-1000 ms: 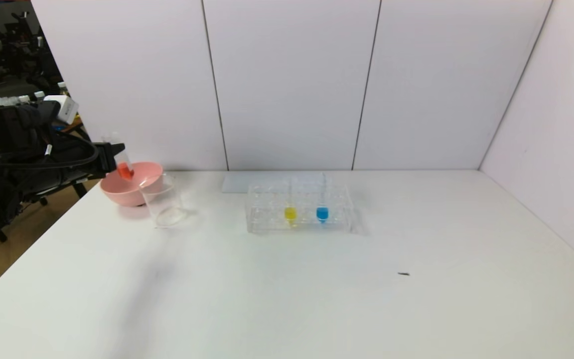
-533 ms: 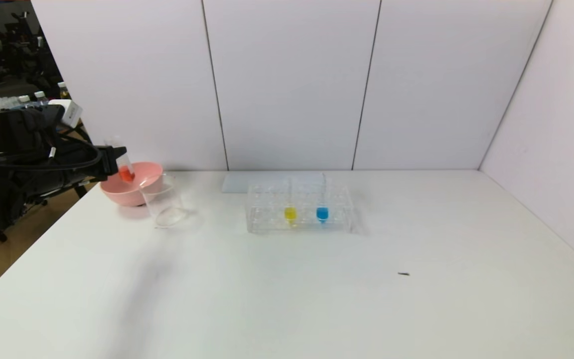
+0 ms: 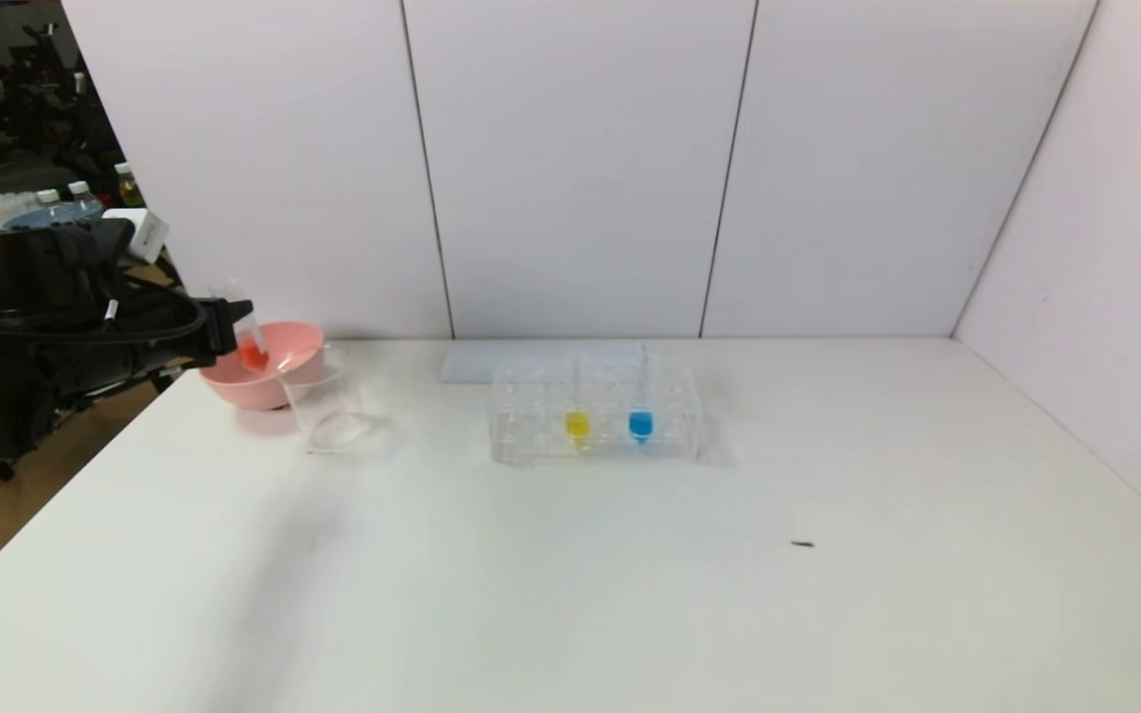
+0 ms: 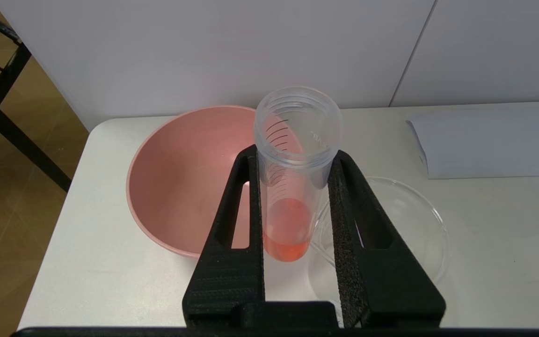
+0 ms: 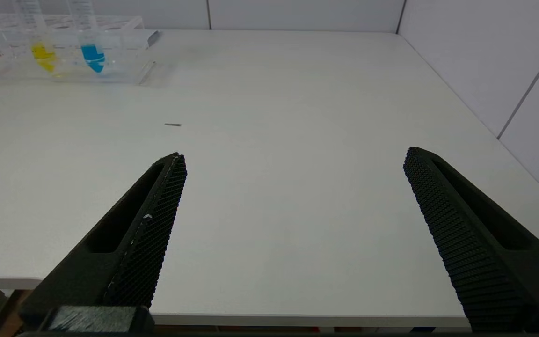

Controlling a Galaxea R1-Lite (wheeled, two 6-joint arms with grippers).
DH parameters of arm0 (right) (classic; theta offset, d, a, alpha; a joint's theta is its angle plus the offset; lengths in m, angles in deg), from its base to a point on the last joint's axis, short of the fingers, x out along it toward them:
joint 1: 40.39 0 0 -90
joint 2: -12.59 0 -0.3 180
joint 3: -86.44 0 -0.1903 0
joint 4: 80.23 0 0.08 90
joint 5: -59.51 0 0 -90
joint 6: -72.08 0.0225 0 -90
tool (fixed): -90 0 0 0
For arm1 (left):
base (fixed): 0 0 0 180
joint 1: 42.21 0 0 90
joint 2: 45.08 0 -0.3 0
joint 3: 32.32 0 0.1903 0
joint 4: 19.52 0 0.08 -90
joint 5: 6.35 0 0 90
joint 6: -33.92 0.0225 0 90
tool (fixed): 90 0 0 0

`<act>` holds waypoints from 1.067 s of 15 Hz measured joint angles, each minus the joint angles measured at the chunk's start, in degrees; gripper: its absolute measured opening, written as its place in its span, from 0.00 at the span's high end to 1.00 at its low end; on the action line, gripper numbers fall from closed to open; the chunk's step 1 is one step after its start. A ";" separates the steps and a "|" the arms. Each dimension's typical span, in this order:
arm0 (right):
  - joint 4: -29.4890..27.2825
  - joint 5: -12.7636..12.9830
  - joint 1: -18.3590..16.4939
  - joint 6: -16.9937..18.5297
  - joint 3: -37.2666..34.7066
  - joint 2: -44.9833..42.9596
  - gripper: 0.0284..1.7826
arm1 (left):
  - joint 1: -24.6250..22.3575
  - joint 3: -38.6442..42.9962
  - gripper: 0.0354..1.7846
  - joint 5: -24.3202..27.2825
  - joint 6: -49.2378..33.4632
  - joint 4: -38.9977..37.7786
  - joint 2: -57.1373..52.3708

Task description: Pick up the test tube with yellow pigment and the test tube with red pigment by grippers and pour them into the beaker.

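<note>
A white table (image 3: 630, 574) stood against pale wall panels. With the clear tube rack (image 3: 594, 413) near the table's far middle as landmark: a sheet of white paper (image 3: 531, 361) lay just behind it. Well to the rack's left sat a pink bowl (image 3: 259, 381), and a clear beaker (image 3: 325, 398) stood just beside the bowl, on the side nearer the rack.

The left gripper (image 4: 294, 159) hung above the bowl and beaker, its jaws clamped on the red test tube (image 4: 293, 187), which tilted slightly, open mouth up, red liquid in its rounded bottom. Faint graduation marks ran down the tube; no writing was readable.

The yellow test tube (image 3: 576, 416) stood upright in the rack, a blue test tube (image 3: 640, 416) beside it.

The right gripper (image 5: 293, 161), jaws spread wide and empty, hovered over the table's near edge, well apart from the rack.
</note>
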 joint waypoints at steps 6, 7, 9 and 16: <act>0.00 -0.02 0.00 0.00 0.00 0.00 0.05 | -0.02 -0.27 0.77 0.05 1.57 0.01 0.46; 0.00 0.00 0.00 0.00 0.00 0.00 0.05 | 0.00 -0.29 0.77 0.05 1.99 0.04 0.49; 0.00 -0.02 0.00 0.00 0.00 0.00 0.05 | 0.00 -0.35 0.77 0.13 2.10 0.01 0.49; 0.00 -0.02 0.00 0.00 0.00 0.00 0.05 | 0.06 -0.35 0.77 0.22 4.80 0.50 0.50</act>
